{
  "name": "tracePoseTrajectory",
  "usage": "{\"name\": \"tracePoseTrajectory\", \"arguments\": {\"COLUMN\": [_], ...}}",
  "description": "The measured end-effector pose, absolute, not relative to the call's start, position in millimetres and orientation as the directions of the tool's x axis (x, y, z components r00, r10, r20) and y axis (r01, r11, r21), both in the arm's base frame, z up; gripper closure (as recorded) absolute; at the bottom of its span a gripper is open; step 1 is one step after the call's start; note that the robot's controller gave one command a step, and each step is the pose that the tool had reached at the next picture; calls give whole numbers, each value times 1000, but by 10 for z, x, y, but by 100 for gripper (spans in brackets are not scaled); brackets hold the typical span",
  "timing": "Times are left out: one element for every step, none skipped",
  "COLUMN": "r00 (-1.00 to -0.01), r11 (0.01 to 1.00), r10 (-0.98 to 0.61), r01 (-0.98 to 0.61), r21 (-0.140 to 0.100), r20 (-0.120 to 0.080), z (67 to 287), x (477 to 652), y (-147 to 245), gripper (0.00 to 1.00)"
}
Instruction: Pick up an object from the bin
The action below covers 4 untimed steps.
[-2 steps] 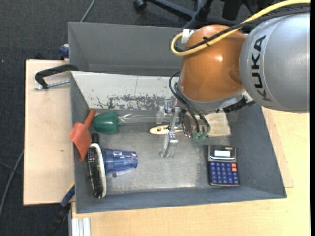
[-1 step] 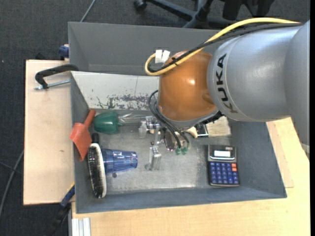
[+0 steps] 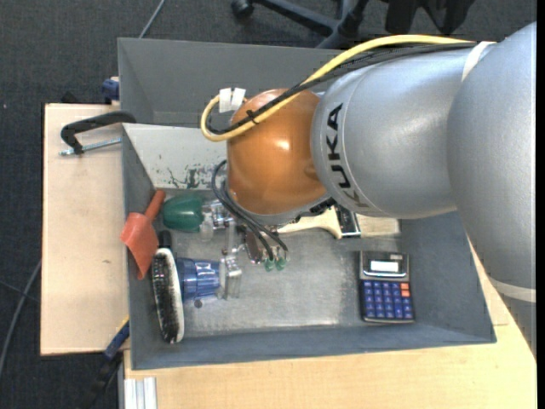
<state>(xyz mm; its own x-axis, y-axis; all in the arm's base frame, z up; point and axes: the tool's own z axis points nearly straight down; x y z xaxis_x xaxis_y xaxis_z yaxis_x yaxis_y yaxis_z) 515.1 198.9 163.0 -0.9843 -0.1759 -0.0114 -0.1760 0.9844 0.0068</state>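
The gripper hangs left of centre under the arm's orange cover; open or closed, I cannot tell. The blue cup, translucent, lies just left of it. A black brush touches the cup's left side. A green lump and an orange scraper lie above, with a calculator at lower right.

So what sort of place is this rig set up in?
Most likely a lab or office workroom: dark carpet on the floor, the wheeled foot of an office chair at the top, and a grey metal bin under the robot arm.
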Motion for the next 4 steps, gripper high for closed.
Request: {"name": "tracePoseTrajectory", "arguments": {"r00": [-990,-979,-1000,-1000], "r11": [990,979,1000,1000], "r10": [-139,-204,-10,-10], "r01": [-139,-204,-10,-10], "r21": [3,7,5,5], "r20": [-2,-14,0,0], "z": [1307,737,704,704], "x": [5099,5099,5048,5048], "y": [2181,2117,2001,2001], "gripper": [0,0,100,100]}}
